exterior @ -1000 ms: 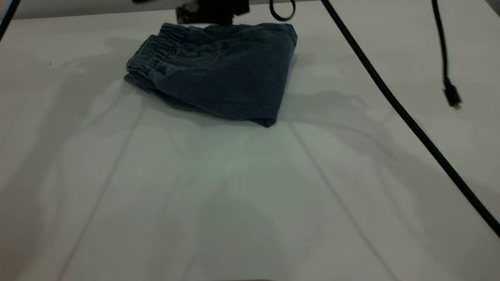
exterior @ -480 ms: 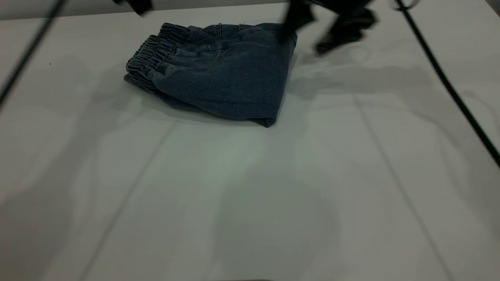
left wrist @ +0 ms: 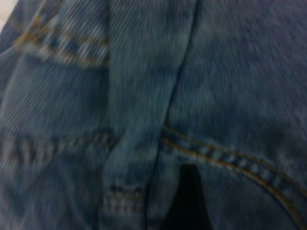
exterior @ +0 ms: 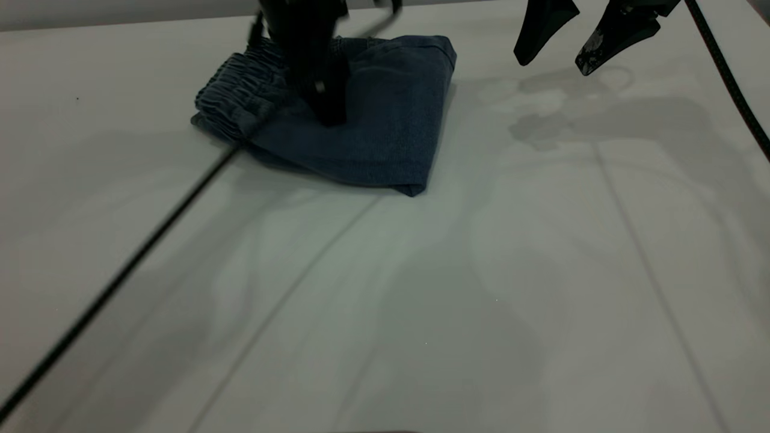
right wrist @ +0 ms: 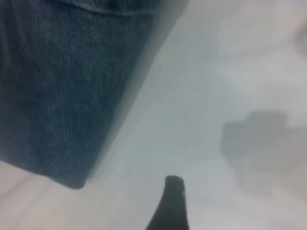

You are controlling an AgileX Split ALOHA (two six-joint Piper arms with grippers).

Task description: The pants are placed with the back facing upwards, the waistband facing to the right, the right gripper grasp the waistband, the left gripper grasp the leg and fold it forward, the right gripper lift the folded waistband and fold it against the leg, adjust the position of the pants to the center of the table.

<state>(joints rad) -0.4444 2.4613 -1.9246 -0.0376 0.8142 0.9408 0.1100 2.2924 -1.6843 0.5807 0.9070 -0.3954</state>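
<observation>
I see the folded pants (exterior: 361, 114) at the far side of the table (exterior: 421, 300), left of centre. Left gripper (exterior: 328, 111) sits down on the denim near the waistband (exterior: 237, 99); can't tell its grip. Right gripper (exterior: 556, 57) hovers spread apart, right of the pants.

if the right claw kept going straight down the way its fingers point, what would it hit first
Probably the bare table. The right claw hangs open above it, off to the side of the folded pants, though its height is hard to judge.

Pants (exterior: 385, 120) of ribbed blue denim cloth, table (exterior: 421, 288) smooth matt white
</observation>
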